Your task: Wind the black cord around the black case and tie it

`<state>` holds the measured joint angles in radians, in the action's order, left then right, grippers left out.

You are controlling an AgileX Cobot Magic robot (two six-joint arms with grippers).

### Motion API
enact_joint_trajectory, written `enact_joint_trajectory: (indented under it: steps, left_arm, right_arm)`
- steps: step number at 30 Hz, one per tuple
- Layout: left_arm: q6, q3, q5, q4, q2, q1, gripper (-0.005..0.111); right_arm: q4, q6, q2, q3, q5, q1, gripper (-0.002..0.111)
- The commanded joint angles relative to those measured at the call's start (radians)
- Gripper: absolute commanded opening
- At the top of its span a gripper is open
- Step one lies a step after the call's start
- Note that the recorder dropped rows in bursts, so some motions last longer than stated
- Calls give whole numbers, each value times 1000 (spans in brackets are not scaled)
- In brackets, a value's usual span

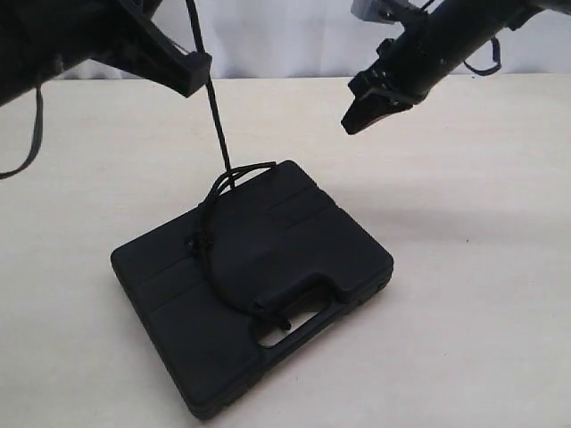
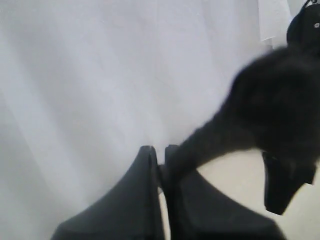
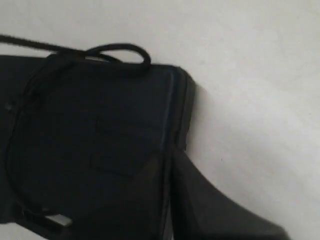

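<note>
The black case (image 1: 303,241) lies flat on the table, handle cut-out (image 1: 299,323) toward the front. The black cord (image 1: 217,125) rises taut from the case's far corner, where it forms a small loop. From there it crosses the lid past a knot (image 1: 201,241) and reaches the handle. My left gripper (image 1: 198,73) hangs high above the case's far left, shut on the cord (image 2: 161,172), which carries on upward out of frame. My right gripper (image 1: 351,125) hovers above and behind the case's far right side, shut and empty. Its wrist view shows the case (image 3: 125,130) and cord loop (image 3: 120,48).
The beige table (image 1: 464,267) surrounds the case on all sides. A white curtain (image 1: 285,36) closes off the back. A loose black arm cable (image 1: 34,143) dangles at the far left.
</note>
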<state>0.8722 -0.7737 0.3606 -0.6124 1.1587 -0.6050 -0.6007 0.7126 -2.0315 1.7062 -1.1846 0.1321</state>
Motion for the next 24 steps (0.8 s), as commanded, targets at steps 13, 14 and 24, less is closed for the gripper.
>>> enact_joint_trajectory:
  steps: [13, 14, 24]
  left_arm:
    - [80, -8, 43, -2, -33, 2, 0]
    - [86, -8, 43, -2, -33, 2, 0]
    - [103, -8, 33, -39, -33, 2, 0]
  right_arm:
    - [281, -235, 266, -584, 188, 275, 13]
    - [333, -327, 285, -599, 216, 305, 13]
    - [109, -777, 353, -820, 447, 428, 53]
